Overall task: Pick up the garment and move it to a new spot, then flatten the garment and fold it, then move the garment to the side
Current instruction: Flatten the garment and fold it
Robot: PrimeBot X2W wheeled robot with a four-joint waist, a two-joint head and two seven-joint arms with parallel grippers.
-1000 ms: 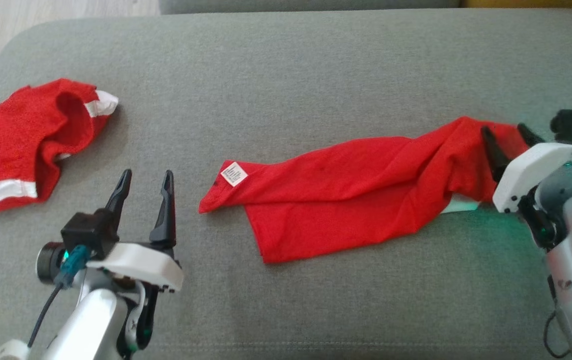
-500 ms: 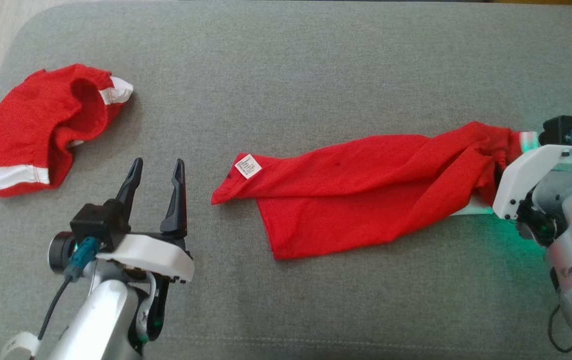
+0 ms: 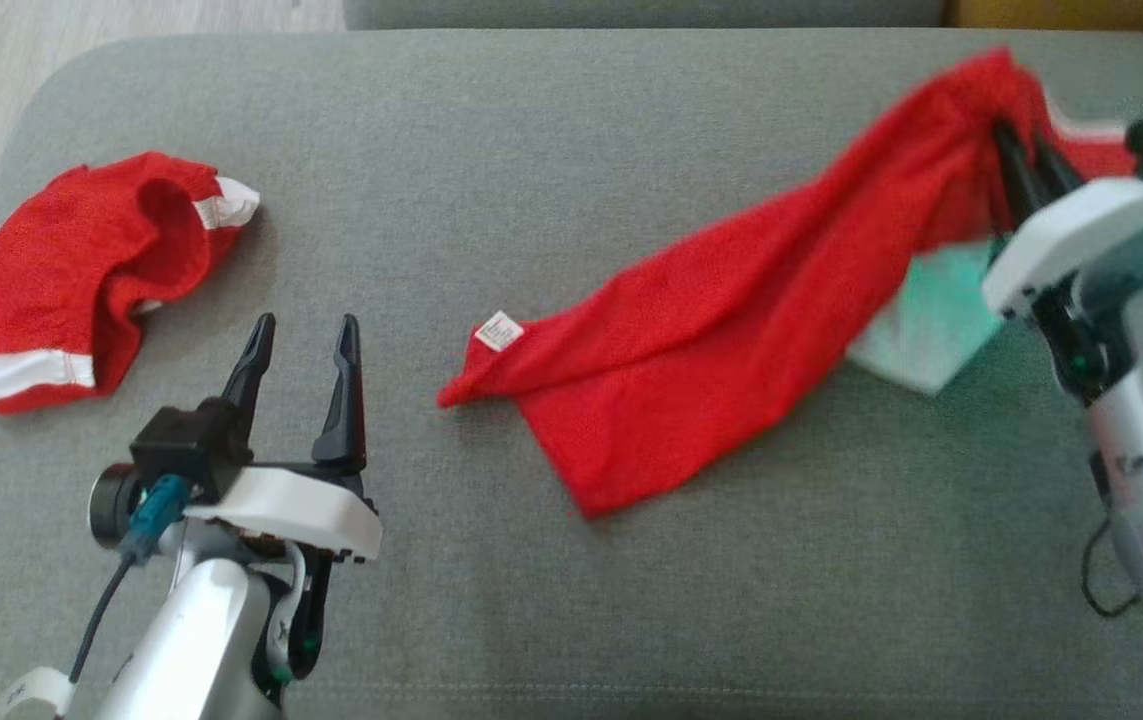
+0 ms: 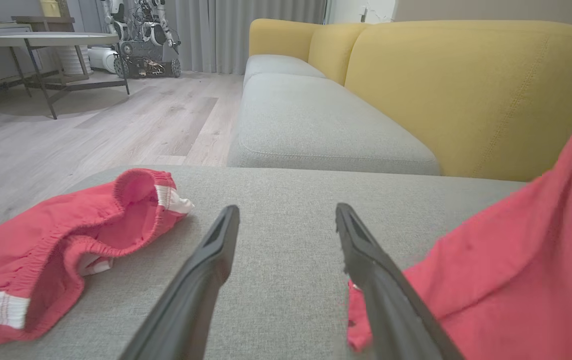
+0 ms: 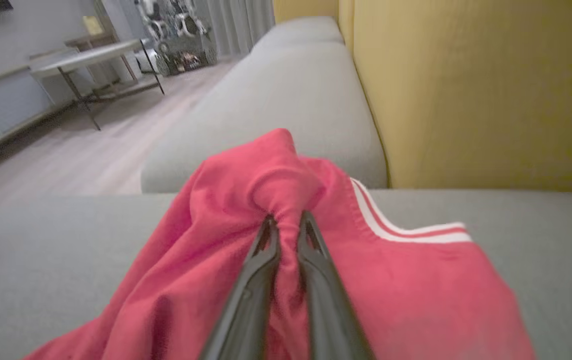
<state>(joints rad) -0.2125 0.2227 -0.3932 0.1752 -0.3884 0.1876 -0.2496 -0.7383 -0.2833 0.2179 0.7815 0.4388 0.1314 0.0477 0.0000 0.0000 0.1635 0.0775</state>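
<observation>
Open a second ago, the right gripper (image 5: 286,223) is now clenched on the garment (image 3: 731,340), whose right end is lifted off the sofa (image 3: 551,140): the pick-up is begun. The left gripper (image 3: 301,332) is held open.

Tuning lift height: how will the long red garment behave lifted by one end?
Likely floppy: red garment sags in folds from the right end effector. Probably light: thin fabric. Its tagged end, lying on the cushion, may drag.

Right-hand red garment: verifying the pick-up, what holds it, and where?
The right gripper pinches the red garment by a bunched fold near its white-striped edge; left gripper holds nothing.
</observation>
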